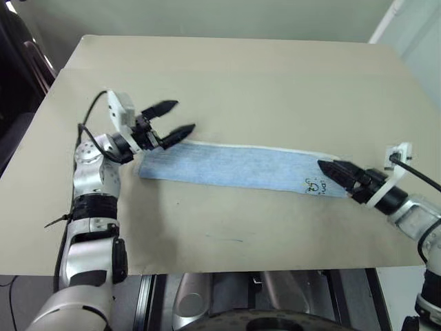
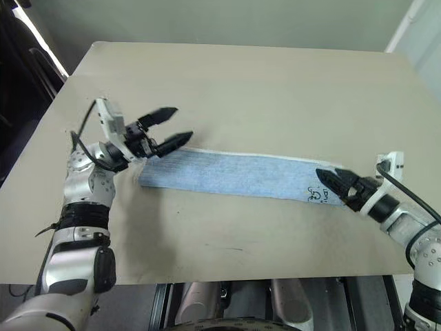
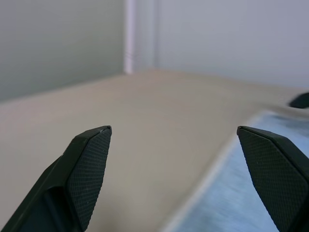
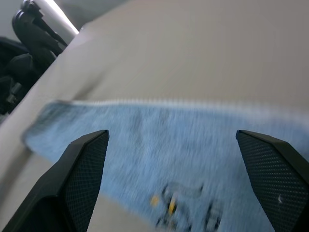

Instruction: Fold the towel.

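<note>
While flat on the table [image 1: 227,76], towel [image 1: 241,167] (folded lengthwise), left gripper [image 1: 173,118] and right gripper [image 4: 174,140] both open, empty.

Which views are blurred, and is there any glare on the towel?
Right wrist view: towel smeared, its dark mark unreadable. Left wrist view: table and towel edge soft, fingers sharp. Both eye views: towel crisp, evenly lit, no glare; left gripper casts a faint shadow.

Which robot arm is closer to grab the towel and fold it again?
Probably the right. The right gripper sits low over the towel end by the little dark mark, jaws open. The left gripper hangs higher above the other end.
</note>
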Available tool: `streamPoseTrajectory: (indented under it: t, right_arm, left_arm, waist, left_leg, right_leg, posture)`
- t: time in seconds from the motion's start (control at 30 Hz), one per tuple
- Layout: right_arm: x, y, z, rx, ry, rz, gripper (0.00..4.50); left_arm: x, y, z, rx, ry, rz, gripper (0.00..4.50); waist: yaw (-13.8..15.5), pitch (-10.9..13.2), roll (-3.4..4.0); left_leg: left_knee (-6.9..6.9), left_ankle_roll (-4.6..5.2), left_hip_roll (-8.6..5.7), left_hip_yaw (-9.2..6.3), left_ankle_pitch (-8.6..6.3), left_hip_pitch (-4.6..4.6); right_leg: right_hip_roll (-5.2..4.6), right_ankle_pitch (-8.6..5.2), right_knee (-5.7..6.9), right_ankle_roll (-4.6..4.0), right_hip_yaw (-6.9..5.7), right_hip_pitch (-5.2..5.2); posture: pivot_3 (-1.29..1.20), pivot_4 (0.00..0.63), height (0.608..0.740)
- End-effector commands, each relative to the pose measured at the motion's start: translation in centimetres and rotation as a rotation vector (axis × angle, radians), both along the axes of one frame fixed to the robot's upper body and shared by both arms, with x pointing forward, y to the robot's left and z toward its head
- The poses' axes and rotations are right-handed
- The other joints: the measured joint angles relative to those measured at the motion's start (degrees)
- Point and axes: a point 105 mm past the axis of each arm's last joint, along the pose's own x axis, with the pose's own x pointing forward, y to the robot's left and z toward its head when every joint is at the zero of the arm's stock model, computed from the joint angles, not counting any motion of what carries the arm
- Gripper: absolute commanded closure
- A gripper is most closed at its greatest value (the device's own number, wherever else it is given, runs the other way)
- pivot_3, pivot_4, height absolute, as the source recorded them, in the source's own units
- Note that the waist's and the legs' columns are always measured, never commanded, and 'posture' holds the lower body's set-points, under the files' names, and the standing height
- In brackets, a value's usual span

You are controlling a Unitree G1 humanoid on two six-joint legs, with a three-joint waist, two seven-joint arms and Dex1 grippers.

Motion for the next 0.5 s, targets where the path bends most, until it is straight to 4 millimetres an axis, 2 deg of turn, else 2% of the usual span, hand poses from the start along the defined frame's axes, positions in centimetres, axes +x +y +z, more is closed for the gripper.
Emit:
streamPoseTrajectory:
  t: [0.03,0.13,0.27,0.5]
  right_arm:
    - [-1.5,0.4,1.9,0.156,0.011,0.006,0.05]
    - [-2.9,0.5,1.5,0.267,0.105,-0.015,0.05]
    - [-4.9,1.2,-0.6,0.281,0.26,-0.05,0.05]
    - [-6.0,0.1,-1.7,0.349,0.34,-0.173,0.05]
  left_arm:
    - [-1.4,-1.9,0.0,0.042,-0.026,-0.119,0.0]
    - [-2.6,-3.6,-0.9,0.067,-0.025,-0.212,0.0]
    - [-4.1,-5.2,-2.9,0.117,-0.019,-0.294,0.0]
    - [-4.9,-7.1,-3.4,0.069,0.003,-0.349,0.0]
  waist:
    - [0.04,0.0,0.0]
    - [0.17,0.0,0.0]
    - [0.5,0.0,0.0]
    - [0.5,-0.01,0.0]
  left_leg:
    - [0.0,0.0,0.0,-0.02,0.0,0.01]
    - [0.0,-0.03,-0.01,-0.08,-0.05,-0.02]
    - [0.01,-0.06,-0.02,-0.2,-0.21,-0.11]
    - [0.01,0.04,-0.02,-0.22,-0.43,-0.2]
  right_leg:
    - [0.0,-0.01,0.01,0.01,0.0,0.01]
    - [0.0,-0.09,0.0,0.1,0.01,0.03]
    - [0.0,-0.2,-0.07,0.17,0.02,0.03]
    - [0.01,-0.15,-0.45,0.27,0.0,0.12]
  posture:
    - [0.0,0.15,0.697]
    - [0.0,0.15,0.697]
    - [0.0,0.15,0.697]
    - [0.0,0.15,0.697]
